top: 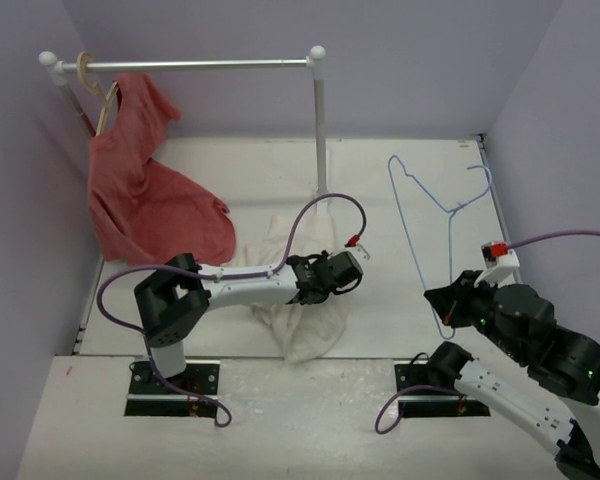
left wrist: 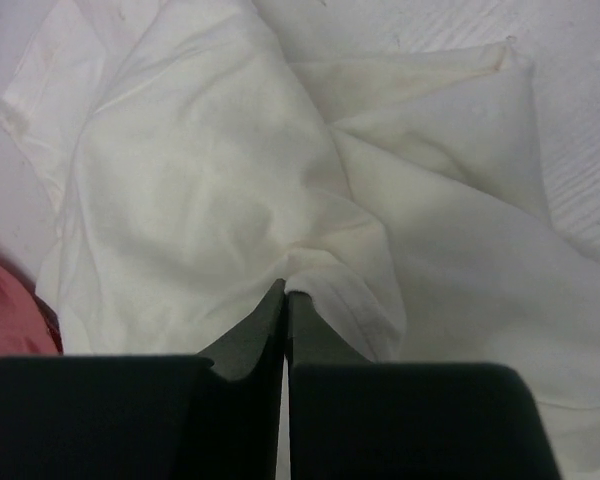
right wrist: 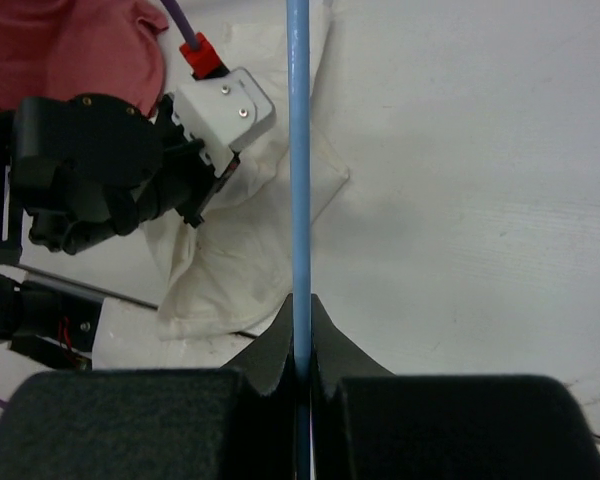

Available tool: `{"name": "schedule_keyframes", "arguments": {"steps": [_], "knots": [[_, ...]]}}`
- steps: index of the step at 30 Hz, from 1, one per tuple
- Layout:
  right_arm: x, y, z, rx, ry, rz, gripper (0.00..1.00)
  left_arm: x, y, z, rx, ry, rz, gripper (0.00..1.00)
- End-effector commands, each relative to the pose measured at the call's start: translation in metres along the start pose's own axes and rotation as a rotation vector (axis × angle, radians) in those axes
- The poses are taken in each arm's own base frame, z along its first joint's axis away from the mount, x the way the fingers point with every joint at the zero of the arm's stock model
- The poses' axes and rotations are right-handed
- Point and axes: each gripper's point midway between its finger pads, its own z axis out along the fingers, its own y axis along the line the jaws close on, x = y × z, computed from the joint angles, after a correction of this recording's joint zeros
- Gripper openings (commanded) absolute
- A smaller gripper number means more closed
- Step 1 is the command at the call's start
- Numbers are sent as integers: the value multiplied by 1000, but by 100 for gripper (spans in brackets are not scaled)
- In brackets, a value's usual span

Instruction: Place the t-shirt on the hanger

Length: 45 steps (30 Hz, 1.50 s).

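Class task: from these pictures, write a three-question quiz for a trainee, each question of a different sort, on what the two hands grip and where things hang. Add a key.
1. True or false: the right hand is shut on the thin light-blue wire hanger.
2. What does the left hand pinch? A. a tan wooden hanger B. the crumpled white t-shirt C. a purple cable
3. Fill in: in the overhead view, the red garment hangs at the ___ end of the silver rail.
Key: 1 true; 2 B; 3 left.
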Motion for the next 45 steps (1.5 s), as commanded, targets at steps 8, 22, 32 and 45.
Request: {"name": "schedule_keyframes", "arguments": {"steps": [8,22,32,45], "knots": [[30,23,-11,-197,108,-24,0,-65,90,-26,-55,-226,-471,0],[83,73,0,-504,333,-7,0,-131,176,-29,-162,-216,-763,0],[62,62,19,-372,247,-23,0,-121,154,-30,-45,-198,-722,0],[63,60,25,-331,265,-6,0,-112,161,-44,-63,-212,-698,0]]}}
